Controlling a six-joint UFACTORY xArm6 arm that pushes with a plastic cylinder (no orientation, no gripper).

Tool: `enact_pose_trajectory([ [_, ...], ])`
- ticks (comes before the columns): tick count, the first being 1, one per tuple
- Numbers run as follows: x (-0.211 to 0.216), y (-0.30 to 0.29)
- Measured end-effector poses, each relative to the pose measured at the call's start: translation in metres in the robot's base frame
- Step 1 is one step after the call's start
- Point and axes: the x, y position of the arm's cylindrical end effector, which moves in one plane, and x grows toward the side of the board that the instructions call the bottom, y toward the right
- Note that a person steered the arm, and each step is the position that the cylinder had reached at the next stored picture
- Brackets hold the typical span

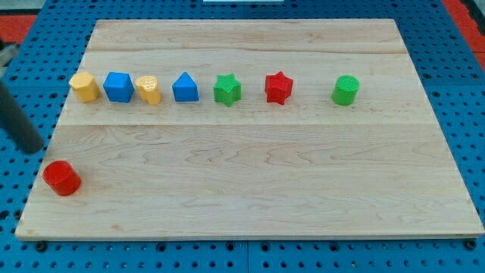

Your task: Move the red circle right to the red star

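The red circle (61, 177) lies near the board's bottom-left corner. The red star (278, 88) stands in the row of blocks near the view's top, right of centre. My rod comes in from the view's left edge, and my tip (33, 149) sits just off the board's left edge. It is a little above and to the left of the red circle, apart from it.
The row along the top holds, from left, a yellow hexagon (85, 86), a blue block (118, 86), a yellow block (149, 89), a blue triangle-like block (185, 88), a green star (226, 89), a red star and a green circle (345, 90). The wooden board (250, 189) lies on blue pegboard.
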Motion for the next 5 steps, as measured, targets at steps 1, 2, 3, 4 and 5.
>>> enact_pose_trajectory([
  [1,0.047,0.002],
  [2,0.05,0.069],
  [3,0.025,0.124],
  [4,0.009,0.101],
  [5,-0.014,0.105],
])
